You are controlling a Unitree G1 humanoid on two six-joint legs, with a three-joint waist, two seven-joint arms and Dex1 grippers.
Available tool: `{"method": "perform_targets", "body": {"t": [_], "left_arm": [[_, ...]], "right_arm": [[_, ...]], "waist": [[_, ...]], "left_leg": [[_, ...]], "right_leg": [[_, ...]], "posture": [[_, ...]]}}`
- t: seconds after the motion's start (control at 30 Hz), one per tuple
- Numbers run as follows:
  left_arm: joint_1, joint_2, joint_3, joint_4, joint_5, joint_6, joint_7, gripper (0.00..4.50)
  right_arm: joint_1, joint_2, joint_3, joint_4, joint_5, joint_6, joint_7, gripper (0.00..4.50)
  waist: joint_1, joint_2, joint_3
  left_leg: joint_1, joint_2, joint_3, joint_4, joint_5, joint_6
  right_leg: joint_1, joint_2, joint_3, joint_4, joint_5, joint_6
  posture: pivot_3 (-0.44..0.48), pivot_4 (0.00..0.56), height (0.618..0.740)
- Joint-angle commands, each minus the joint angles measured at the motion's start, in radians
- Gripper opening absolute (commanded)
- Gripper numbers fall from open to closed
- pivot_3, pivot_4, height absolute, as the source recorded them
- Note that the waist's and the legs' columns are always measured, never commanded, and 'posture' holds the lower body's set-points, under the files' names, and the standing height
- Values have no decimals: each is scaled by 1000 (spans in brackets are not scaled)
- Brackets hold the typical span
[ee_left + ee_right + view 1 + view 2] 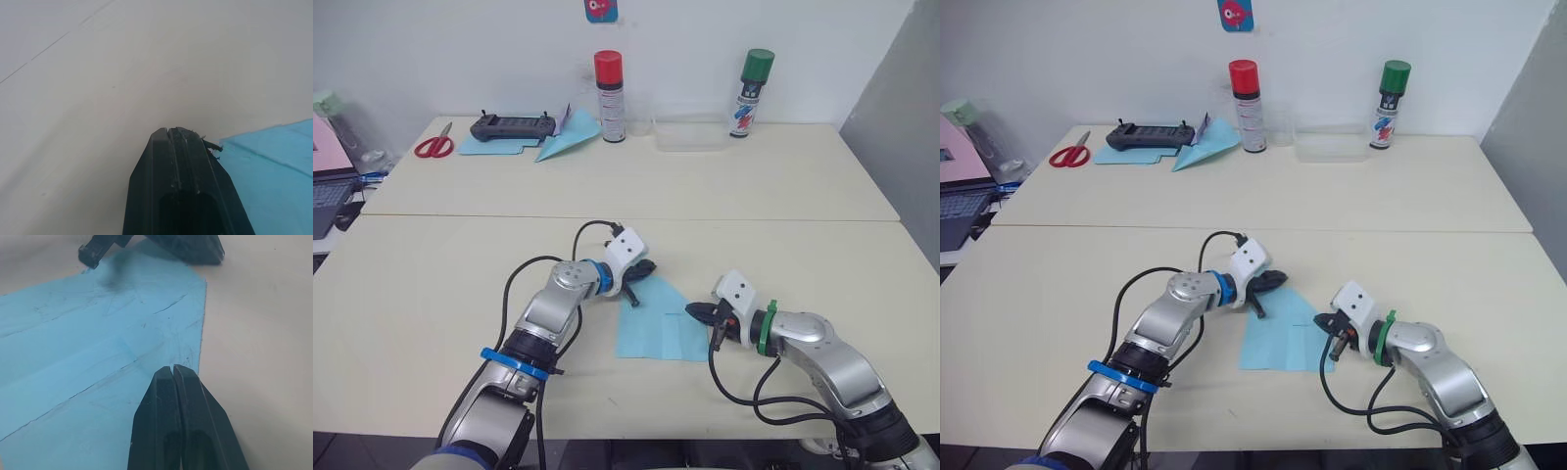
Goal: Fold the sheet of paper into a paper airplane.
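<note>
We see the thin light-blue creased sheet of paper [658, 321] lying flat on the near cream table [431, 284], between our two grippers. Our left gripper [639, 271], fingers pressed together, sits at its far-left corner. Our right gripper [698, 312], also closed and holding nothing, rests on its right edge and is the nearer one.

Two spray cans stand at the far edge of the table: a red-capped spray can [609, 96] and a green-capped spray can [751, 93]. There is one pair of red-handled scissors [433, 145], one black handheld controller [513, 125] and one clear plastic container [690, 133]. Light-blue paper items number three: one creased sheet of paper [658, 321], one paper dart [570, 134] and one flat sheet [495, 146]. Two grippers show: the left gripper [639, 275] and the right gripper [701, 312].
</note>
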Motion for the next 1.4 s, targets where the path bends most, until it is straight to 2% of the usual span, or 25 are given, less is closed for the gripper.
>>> {"method": "perform_targets", "body": {"t": [0.03, 0.07, 0.2, 0.3, 0.4, 0.57, 0.97, 1.1, 1.3, 1.33, 1.4], "left_arm": [[-7, 20, 119, -107, -97, 21, -8, 0], [5, 37, 138, -132, -116, 35, -21, 0], [64, 79, 211, -243, -234, 160, -62, 939], [105, 89, 242, -316, -300, 264, -49, 1910], [160, 115, 223, -376, -324, 349, -50, 2859], [214, 113, 205, -400, -351, 417, -34, 2859], [230, 107, 145, -370, -324, 385, -32, 2859], [217, 105, 134, -350, -321, 376, -37, 2035], [203, 104, 117, -330, -316, 362, -44, 222], [202, 104, 115, -329, -315, 360, -44, 38], [201, 105, 113, -328, -316, 356, -45, 38]], "right_arm": [[1, -5, 6, 26, -17, 13, -1, 46], [-1, -5, 7, 28, -18, 12, 0, 46], [-10, 0, 12, 40, -20, 7, 3, 0], [-16, 2, 16, 46, -20, 4, 5, 0], [-20, 2, 18, 52, -20, 1, 8, 0], [-24, 2, 20, 58, -21, -4, 15, 0], [-15, 1, 15, 46, -21, 2, 13, 0], [-13, 1, 13, 43, -20, 5, 11, 0], [-13, 2, 12, 42, -19, 7, 9, 0], [-12, 2, 12, 41, -19, 7, 8, 0], [-11, 2, 11, 41, -19, 7, 8, 0]], "waist": [[0, 0, 0], [-1, 0, 0], [-4, 0, 0], [-4, 0, 0], [-4, -1, 0], [-6, -1, 1], [-6, -1, 1], [-6, -1, 1], [-6, -1, 1], [-6, -1, 1], [-6, -1, 1]], "left_leg": [[0, 0, 0, 0, 0, 0], [0, 0, 0, 0, 0, 0], [0, 0, 1, 0, 0, 0], [0, 0, 0, 0, 0, 0], [0, 0, 0, 0, 0, 0], [1, 0, 1, 0, 0, 0], [1, 0, 1, 0, 0, 0], [1, 0, 1, 0, 0, 0], [0, 0, 1, -1, 0, 0], [0, 0, 1, -1, 0, 0], [0, 0, 1, -1, 0, 0]], "right_leg": [[0, 0, 0, 0, 0, 0], [0, 0, 0, 0, 0, 0], [0, 0, 0, 0, 0, 0], [0, 0, 0, 0, 0, 0], [0, 0, 0, 0, 0, 0], [0, 0, 1, 0, 0, 0], [0, 0, 1, 0, 0, 0], [0, 0, 1, 0, 0, 0], [0, 0, 1, -1, 0, 0], [0, 0, 1, -1, 0, 0], [0, 0, 1, -1, 0, 0]], "posture": [[0, 150, 740], [0, 150, 740], [0, 150, 740], [0, 150, 740], [0, 150, 740], [0, 150, 740], [0, 150, 740], [0, 150, 740], [0, 150, 740], [0, 150, 740], [0, 150, 740]]}}
